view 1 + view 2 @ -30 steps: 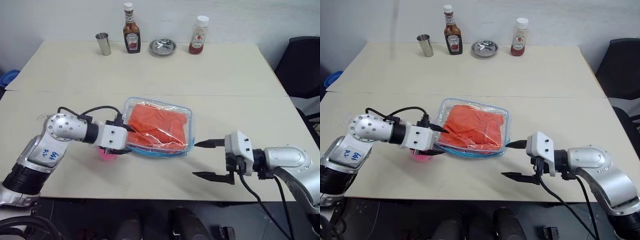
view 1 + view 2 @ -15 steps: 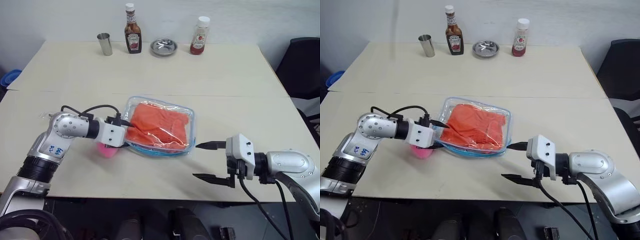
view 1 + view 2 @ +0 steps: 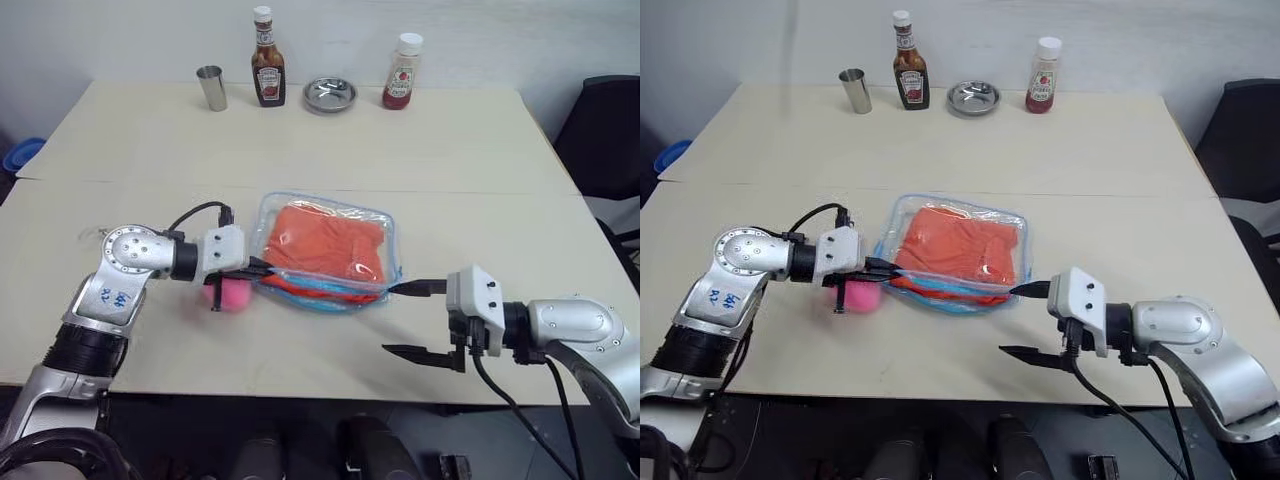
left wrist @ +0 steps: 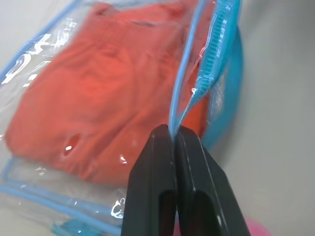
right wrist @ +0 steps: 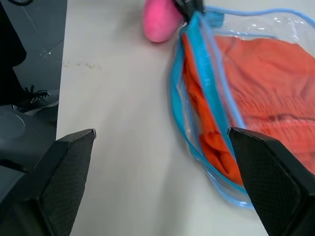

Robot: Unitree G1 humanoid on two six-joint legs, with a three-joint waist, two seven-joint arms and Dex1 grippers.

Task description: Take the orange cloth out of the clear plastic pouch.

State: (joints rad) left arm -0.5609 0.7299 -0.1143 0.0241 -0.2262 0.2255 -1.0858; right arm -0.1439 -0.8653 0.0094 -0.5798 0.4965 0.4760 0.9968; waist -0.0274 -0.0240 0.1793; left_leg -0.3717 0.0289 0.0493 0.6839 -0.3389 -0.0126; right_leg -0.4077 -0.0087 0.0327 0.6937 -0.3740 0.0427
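Observation:
The clear plastic pouch (image 3: 270, 214) lies mid-table with the orange cloth (image 3: 325, 240) inside it. Its near side gapes, and orange folds (image 5: 209, 129) show between the light-blue zipper strips. My left gripper (image 3: 262, 268) is at the pouch's left near corner, shut on the blue zipper edge (image 4: 184, 110); the two black fingers (image 4: 157, 167) pinch it. A pink plush charm (image 3: 232, 293) lies just beneath that gripper. My right gripper (image 3: 408, 318) stands open off the pouch's right near corner, its upper fingertip close to the pouch and nothing between its fingers.
Along the table's far edge stand a steel cup (image 3: 210, 87), a brown sauce bottle (image 3: 266, 72), a small metal dish (image 3: 331, 94) and a red sauce bottle (image 3: 398, 71). A black chair (image 3: 605, 130) is at the right. A seam (image 3: 480, 190) crosses the tabletop behind the pouch.
My left gripper rolled and closed onto the pouch's blue zipper edge; the pouch's near side has lifted and spread. The right gripper stayed where it was, open.

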